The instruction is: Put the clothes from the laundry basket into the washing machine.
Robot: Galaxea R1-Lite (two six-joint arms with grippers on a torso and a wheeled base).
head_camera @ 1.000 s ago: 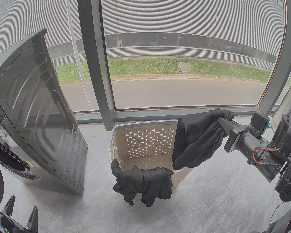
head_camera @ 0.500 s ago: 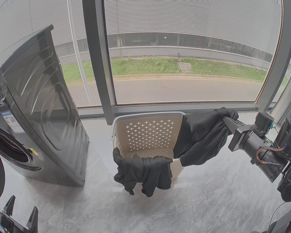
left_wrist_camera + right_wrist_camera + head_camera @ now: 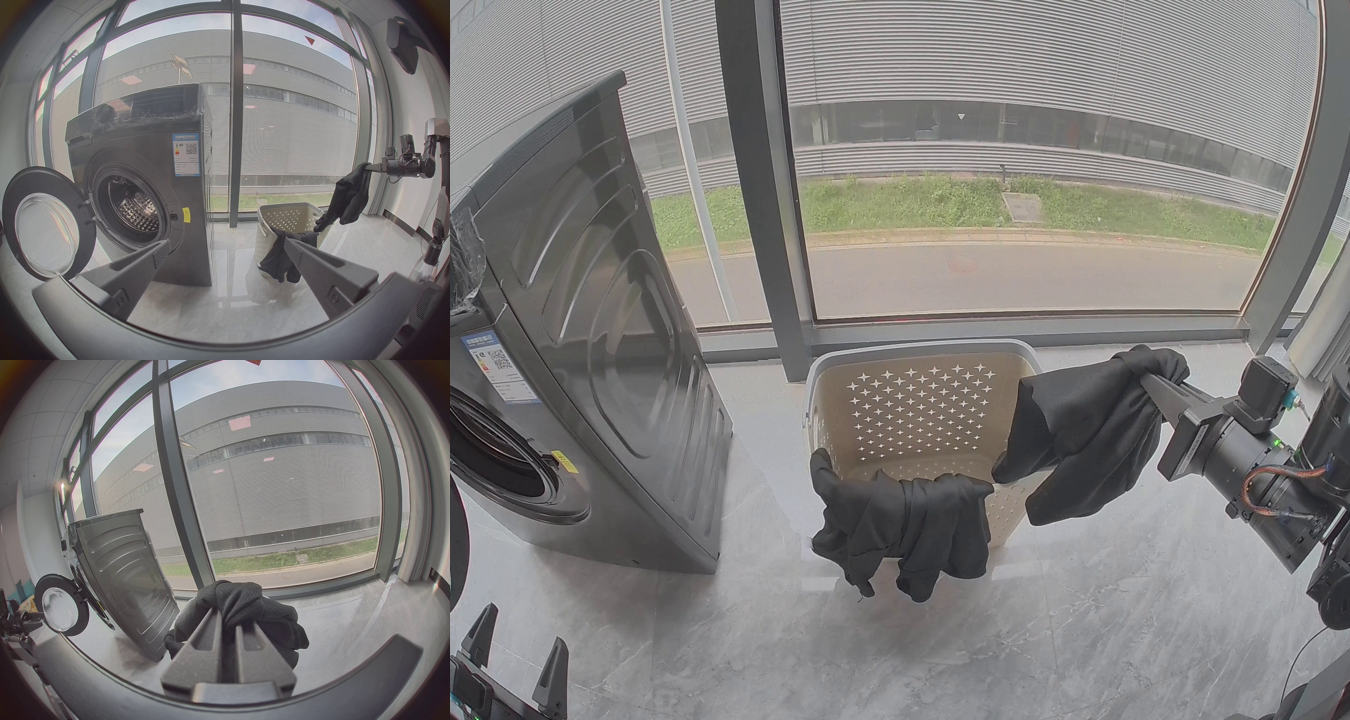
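My right gripper [image 3: 1153, 384] [image 3: 227, 625] is shut on a black garment [image 3: 1087, 436] [image 3: 234, 603] [image 3: 349, 197], which hangs in the air by the right rim of the cream laundry basket [image 3: 919, 408] [image 3: 286, 218]. A second black garment [image 3: 905, 530] [image 3: 281, 258] is draped over the basket's near rim. The dark grey washing machine [image 3: 591, 319] [image 3: 140, 187] [image 3: 122, 575] stands at the left with its round door [image 3: 44, 225] swung open and the drum [image 3: 136, 211] showing. My left gripper [image 3: 516, 652] [image 3: 227, 248] is open, low at the near left, holding nothing.
Large windows with a dark upright frame post [image 3: 764, 178] rise right behind the basket and the machine. The pale marble floor [image 3: 1059, 619] lies bare between the machine and the basket and in front of both.
The head view has shifted, so the machine and basket sit further right and higher in the picture. The held garment's lower end has lifted off the basket's right rim and hangs free.
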